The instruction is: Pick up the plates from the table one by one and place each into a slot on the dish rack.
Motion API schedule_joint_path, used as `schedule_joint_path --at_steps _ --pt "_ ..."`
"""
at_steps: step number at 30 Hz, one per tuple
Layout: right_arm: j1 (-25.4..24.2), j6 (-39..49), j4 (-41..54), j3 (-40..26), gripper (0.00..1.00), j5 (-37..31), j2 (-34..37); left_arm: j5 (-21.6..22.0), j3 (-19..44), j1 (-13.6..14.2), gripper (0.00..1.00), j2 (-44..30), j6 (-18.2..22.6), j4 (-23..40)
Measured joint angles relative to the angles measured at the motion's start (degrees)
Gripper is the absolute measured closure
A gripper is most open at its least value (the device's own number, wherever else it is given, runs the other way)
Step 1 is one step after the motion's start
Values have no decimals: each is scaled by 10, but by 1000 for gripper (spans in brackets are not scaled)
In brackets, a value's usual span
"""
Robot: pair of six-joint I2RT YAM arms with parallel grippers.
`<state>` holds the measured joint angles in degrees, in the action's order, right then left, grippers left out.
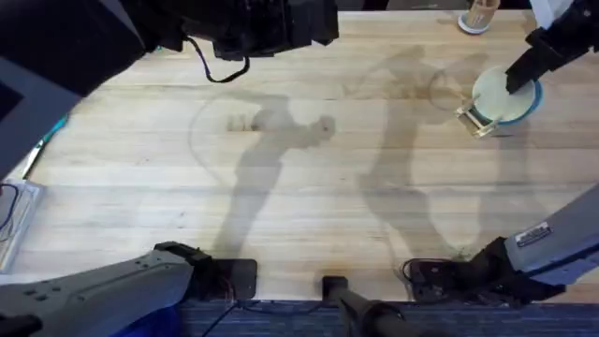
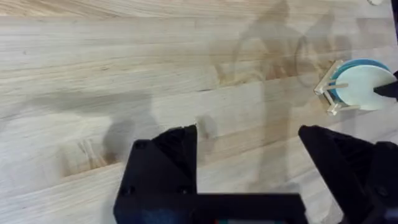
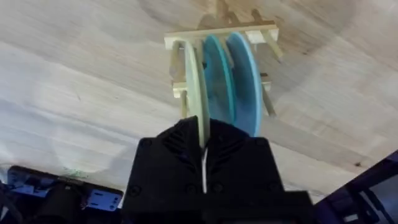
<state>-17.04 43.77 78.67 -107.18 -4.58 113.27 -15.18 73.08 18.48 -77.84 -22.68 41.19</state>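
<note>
The surface (image 1: 309,187) lies bare across its middle. The rack (image 1: 477,120) and plates (image 1: 501,94) crowd the far right corner.

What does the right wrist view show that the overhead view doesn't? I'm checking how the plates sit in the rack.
Right wrist alone: the pale yellow-green plate stands on edge between the slats, pinched at its rim by the right gripper, with two teal-blue plates upright in slots beside it.

Overhead alone: the rack's place at the far right of the table, both arm bases, and a small holder of sticks at the far edge.

Both: the dish rack with plates in it and the right arm reaching to it.
</note>
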Motion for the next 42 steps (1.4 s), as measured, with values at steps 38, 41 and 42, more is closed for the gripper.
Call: schedule_joint_path --at_steps 38,41,42 --pt "3 -29 -17 2 688 6 -85 0 0 0 7 0 0 4" --pt "15 -37 -15 2 295 6 -117 0 0 -3 6 0 0 2" --pt "20 -38 -13 2 157 7 -125 0 0 -5 6 0 -1 1"
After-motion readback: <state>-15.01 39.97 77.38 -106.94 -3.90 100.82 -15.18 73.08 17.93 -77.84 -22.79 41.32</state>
